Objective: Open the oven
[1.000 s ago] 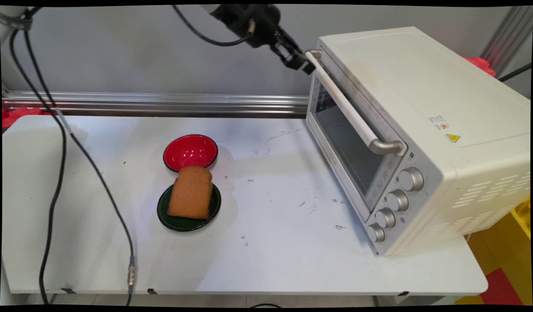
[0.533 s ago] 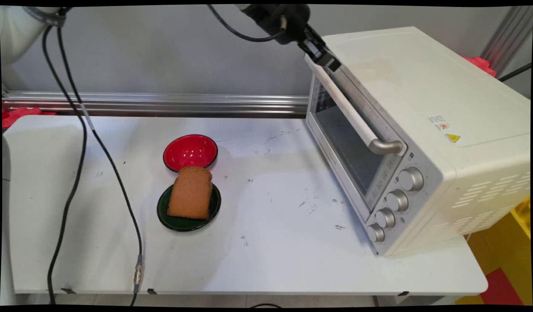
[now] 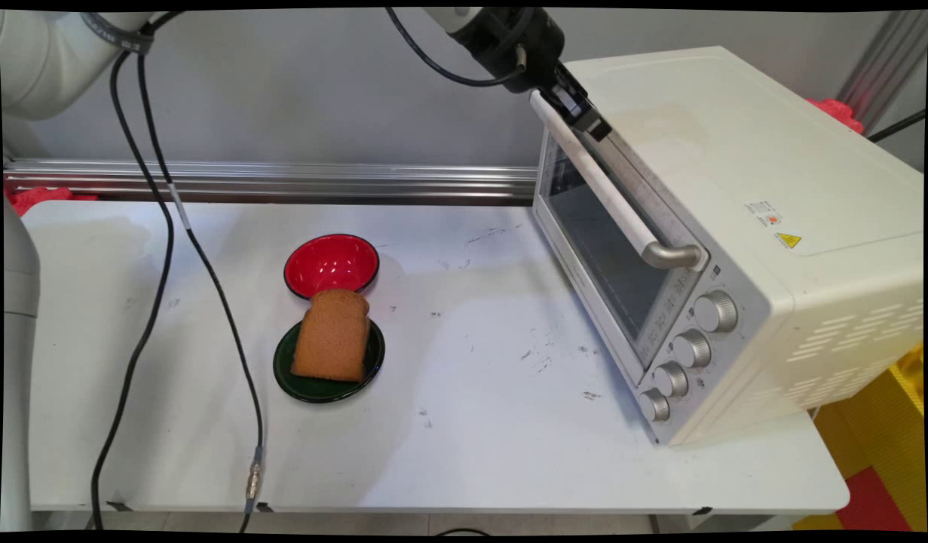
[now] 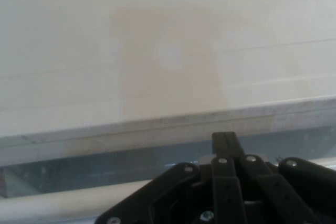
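My black gripper (image 3: 593, 124) is at the far upper end of the cream toaster oven (image 3: 735, 166), its fingers shut with nothing between them. Its tip lies just behind the far end of the white door handle (image 3: 607, 188), at the door's top edge. In the hand view the shut fingers (image 4: 224, 139) point over the handle bar (image 4: 52, 203) and the door glass (image 4: 79, 169) toward the oven's stained top (image 4: 168, 51). The oven door is closed.
A brown bread slice (image 3: 332, 335) lies on a dark green plate (image 3: 324, 388) mid-table, with an empty red bowl (image 3: 332, 264) right behind it. Black cables (image 3: 207, 271) hang down on the left. The oven's knobs (image 3: 690, 348) face the table's (image 3: 471, 422) near right.
The gripper has moved right, from just left of the handle's far end to over it at the door's top edge. The cables have swung right. Nothing on the table has moved.
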`<action>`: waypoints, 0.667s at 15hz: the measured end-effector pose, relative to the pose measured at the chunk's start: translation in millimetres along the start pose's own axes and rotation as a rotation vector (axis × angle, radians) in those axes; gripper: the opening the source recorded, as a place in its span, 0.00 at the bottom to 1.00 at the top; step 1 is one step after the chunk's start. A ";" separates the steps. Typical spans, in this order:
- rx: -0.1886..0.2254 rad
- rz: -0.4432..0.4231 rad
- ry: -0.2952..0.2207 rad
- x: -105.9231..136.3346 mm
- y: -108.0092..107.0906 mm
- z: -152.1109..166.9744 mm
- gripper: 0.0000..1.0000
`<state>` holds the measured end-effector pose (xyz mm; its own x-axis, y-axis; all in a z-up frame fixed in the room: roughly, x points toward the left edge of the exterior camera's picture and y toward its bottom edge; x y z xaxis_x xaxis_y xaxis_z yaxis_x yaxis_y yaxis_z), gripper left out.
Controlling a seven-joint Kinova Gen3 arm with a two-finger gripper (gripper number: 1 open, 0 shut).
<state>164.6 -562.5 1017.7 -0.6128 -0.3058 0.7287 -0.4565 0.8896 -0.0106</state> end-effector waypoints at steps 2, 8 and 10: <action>-0.011 -0.010 -0.005 -0.4 -0.3 6.6 0.00; -0.030 -0.028 -0.011 -1.5 -2.1 20.7 0.00; -0.033 -0.032 -0.010 -1.6 -3.2 24.2 0.00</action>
<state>151.4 -573.1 1000.0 -0.6049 -0.3372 0.7214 -0.4546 0.8900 0.0349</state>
